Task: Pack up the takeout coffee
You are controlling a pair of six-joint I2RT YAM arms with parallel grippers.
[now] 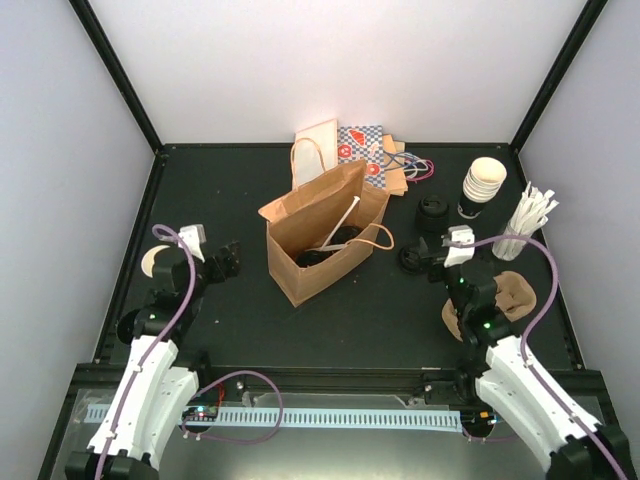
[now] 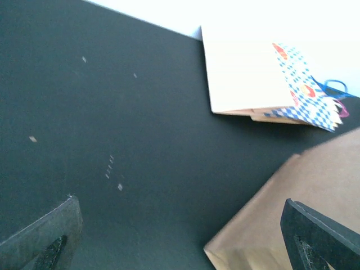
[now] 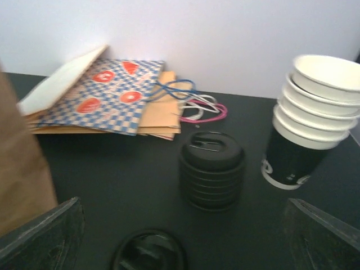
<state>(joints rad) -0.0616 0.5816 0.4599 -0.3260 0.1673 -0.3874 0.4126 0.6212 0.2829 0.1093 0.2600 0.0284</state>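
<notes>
The black tabletop (image 1: 240,200) is boxed by pale walls (image 1: 330,70); left gripper (image 1: 222,262) and right gripper (image 1: 432,252) are held spread either side of the brown bag (image 1: 325,235)

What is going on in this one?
The left gripper and the right gripper are both open and hold nothing. Between them stands an open brown paper bag with dark round shapes and a white stick inside; whether those are a capped cup I cannot tell. The right gripper faces a stack of black lids and a stack of cups.
</notes>
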